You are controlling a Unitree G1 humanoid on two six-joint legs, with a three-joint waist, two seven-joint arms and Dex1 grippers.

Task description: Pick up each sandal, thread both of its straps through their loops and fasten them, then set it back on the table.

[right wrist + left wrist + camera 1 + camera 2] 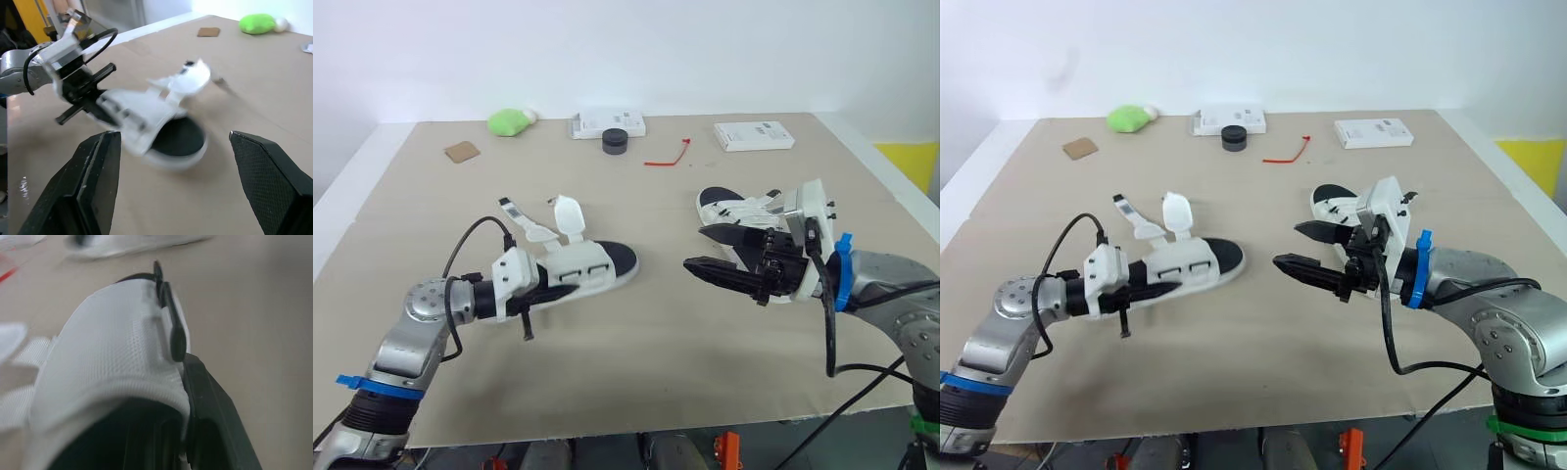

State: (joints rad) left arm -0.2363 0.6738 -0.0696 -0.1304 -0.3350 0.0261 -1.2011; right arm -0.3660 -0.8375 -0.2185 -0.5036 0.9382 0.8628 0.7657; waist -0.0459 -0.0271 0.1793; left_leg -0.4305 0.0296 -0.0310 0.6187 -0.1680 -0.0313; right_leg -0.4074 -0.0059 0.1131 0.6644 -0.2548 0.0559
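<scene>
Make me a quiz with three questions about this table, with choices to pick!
1. Where is the green blob? A. at the table's far edge B. inside a sandal C. on a white box
2. How many sandals are there? A. one B. three C. two
3. The right hand is: A. shut on a strap B. open C. shut on a box

Answers:
1 A, it lies far back by the brown card.
2 C, the left sandal is in the left hand, and the right sandal is by the right hand.
3 B, its fingers stand apart, holding nothing.
</scene>
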